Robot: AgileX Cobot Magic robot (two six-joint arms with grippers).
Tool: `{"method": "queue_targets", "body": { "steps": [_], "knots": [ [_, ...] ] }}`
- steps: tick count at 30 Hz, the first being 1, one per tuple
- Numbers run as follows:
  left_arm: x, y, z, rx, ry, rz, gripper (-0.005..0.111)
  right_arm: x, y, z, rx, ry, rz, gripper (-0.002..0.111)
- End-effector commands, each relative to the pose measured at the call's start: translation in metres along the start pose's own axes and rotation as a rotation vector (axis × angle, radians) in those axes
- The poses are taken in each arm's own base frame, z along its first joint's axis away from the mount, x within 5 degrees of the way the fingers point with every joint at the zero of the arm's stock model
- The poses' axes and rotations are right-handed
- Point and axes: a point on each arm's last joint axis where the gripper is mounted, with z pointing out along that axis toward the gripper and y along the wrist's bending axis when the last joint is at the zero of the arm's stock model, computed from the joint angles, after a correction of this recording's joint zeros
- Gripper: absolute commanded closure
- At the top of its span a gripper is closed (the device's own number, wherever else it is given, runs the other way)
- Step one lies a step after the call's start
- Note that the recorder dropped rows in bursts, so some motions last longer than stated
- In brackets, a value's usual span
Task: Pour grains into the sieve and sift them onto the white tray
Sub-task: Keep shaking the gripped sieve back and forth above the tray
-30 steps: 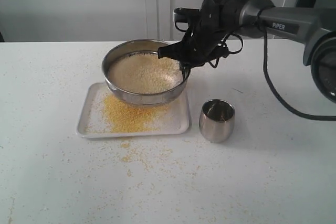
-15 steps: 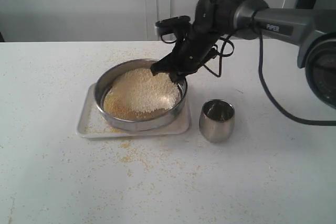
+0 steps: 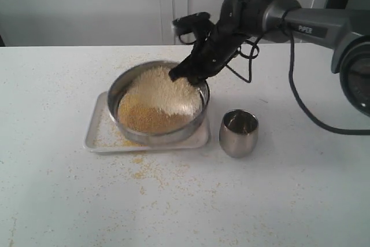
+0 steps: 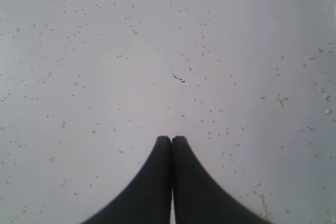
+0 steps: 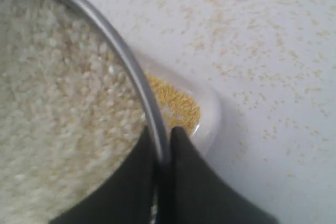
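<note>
Steel rim pinched: grips the sieve [image 3: 156, 137] at its far edge with the right gripper [image 3: 185, 77], jaws clenched on the metal. Brings the sieve down from well above the white tray [image 3: 96, 138] a second ago to low over it now, tilted, and so hides the yellow heap then in plain sight. Throws the whitish grains [image 3: 166, 89] up towards the gripper side and bares a yellow patch [image 3: 136, 118] at the near side; cannot tell whether on the mesh or seen through it. Suggests sifting well along, coarse grains retained. Keeps the left gripper [image 4: 171, 141] clenched on nothing above the speckled table [image 4: 105, 51]. Leaves the steel cup [image 3: 238, 132] upright beside the tray
</note>
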Motion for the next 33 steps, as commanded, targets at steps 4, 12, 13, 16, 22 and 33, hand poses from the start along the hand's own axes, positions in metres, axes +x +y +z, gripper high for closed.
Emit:
{"method": "queue_targets", "body": {
  "steps": [4,12,13,16,22,33],
  "knots": [
    [0.003,0.001,0.000,-0.004,0.007,-0.007,0.107,-0.017,0.020,-0.012,-0.016,-0.080,-0.194,0.108],
    [0.003,0.001,0.000,-0.004,0.007,-0.007,0.107,-0.018,0.022,-0.016,0.013,-0.057,-0.169,0.108],
    [0.003,0.001,0.000,-0.004,0.007,-0.007,0.107,-0.020,0.011,-0.017,0.066,-0.083,-0.030,0.108],
    [0.003,0.001,0.000,-0.004,0.007,-0.007,0.107,-0.021,-0.018,-0.022,0.124,-0.165,0.496,0.108],
    [0.003,0.001,0.000,-0.004,0.007,-0.007,0.107,-0.017,0.026,-0.019,-0.067,-0.046,-0.206,0.108],
    [0.003,0.001,0.000,-0.004,0.007,-0.007,0.107,-0.020,0.022,-0.015,-0.014,-0.085,-0.144,0.108]
  ]
}}
